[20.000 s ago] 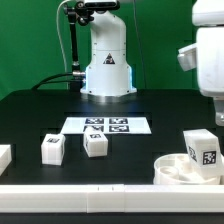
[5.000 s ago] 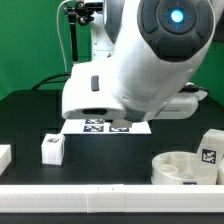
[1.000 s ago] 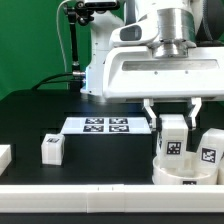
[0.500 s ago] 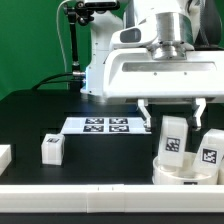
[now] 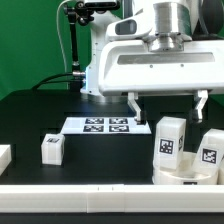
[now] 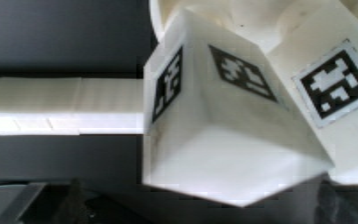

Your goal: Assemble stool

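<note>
1. Nearest the camera, well below and in front of the claw [image 5: 168, 112], a white bar [image 5: 90, 193] runs along the table [image 5: 30, 115] edge. It is not part of the kit.
2. Directly beneath the claw, the seat disc [image 5: 192, 178] lies flat with its rim upward, evidently set so to receive the legs.
3. A leg block [image 5: 172, 142] stands upright in the disc, just below the claw and in line with the gap between its fingers. The wrist view shows the same leg block [image 6: 229, 110] close under the camera. Whether it is fully seated cannot be told.
4. A second leg block [image 5: 208, 150] stands in the disc just beside the first, below the claw. Contact between the two cannot be confirmed.
5. A third leg block [image 5: 53, 148] sits on the table well apart from the claw, toward the exterior view's left, apparently awaiting its turn.
6. The claw is spread wide and holds nothing, with both fingers clear of the leg block. Judgement: the leg is released so the arm can lift away.
7. Beyond the claw lies the marker board [image 5: 105, 125], and farther back stands the robot base [image 5: 105, 70].
8. Changes:
   - One second ago the fingers clamped this leg block over the disc.
   - Half a second ago they were parting.
   - Now they stand wide and the block remains upright.
   - Twenty seconds ago the disc held one leg and two stood on the table.
</note>
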Motion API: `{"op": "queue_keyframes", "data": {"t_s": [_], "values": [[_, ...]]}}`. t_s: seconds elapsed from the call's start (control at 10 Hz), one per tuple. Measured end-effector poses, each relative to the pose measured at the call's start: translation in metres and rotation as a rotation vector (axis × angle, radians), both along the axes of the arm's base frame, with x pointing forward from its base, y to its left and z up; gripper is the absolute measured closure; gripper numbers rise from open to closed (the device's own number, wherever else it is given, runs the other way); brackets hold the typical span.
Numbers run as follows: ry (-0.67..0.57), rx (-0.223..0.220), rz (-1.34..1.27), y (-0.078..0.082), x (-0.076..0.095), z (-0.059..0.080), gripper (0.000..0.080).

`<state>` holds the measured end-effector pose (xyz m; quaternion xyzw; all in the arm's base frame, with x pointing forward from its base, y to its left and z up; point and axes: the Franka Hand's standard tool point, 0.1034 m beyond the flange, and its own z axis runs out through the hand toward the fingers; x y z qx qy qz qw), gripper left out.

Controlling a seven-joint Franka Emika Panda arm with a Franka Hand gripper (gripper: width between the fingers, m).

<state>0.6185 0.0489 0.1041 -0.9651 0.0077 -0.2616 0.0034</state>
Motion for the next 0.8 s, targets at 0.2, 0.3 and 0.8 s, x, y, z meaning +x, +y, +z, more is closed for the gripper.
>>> {"op": "queue_keyframes", "data": {"t_s": [0.2,0.3,0.8], "values": [[0.070,0.029,-0.019,-0.005,0.005,0.020,0.0150],[0.077,0.031,-0.015,-0.007,0.010,0.028,0.0150],[0.088,0.039,-0.032,-0.009,0.008,0.024,0.0150]]}}
